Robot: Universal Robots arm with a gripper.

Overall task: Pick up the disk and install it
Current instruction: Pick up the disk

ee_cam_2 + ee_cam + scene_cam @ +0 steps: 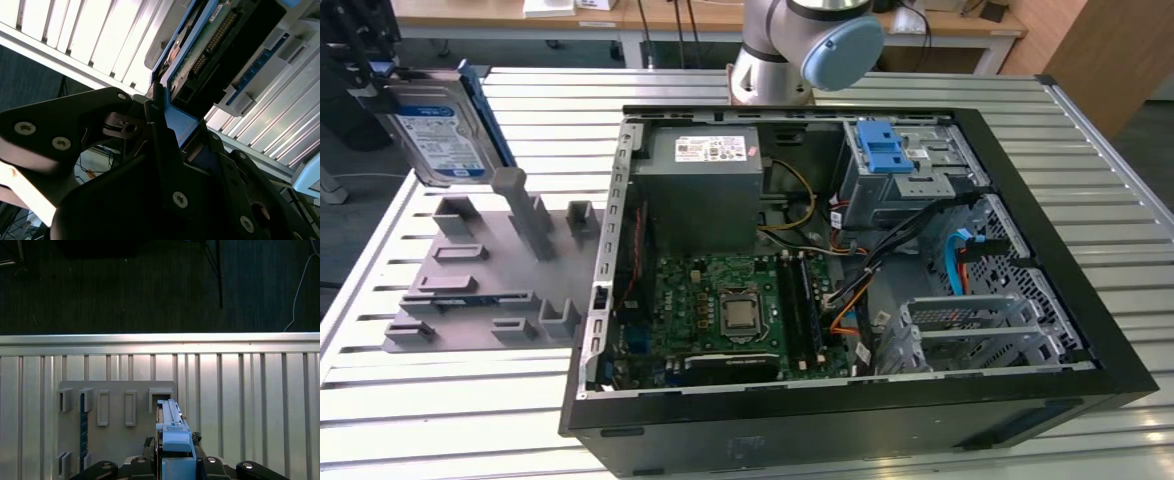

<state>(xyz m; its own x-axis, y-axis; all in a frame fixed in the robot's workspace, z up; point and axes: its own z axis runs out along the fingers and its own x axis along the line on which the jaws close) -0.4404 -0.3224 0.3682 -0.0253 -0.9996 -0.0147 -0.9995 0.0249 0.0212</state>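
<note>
The black end effector (172, 462) grips the edge of the blue-framed silver-grey disk (438, 130), holding it upright above the grey slotted plate (467, 290), probably so it clears the slots.

disk (438, 125) over fixture (494, 270), PC case (854, 428) at exterior view's right

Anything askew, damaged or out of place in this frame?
Nothing stands out. The gripper holds the disk on edge by its blue frame above the grey fixture. The open case lies flat on the table, with its cables inside.
</note>
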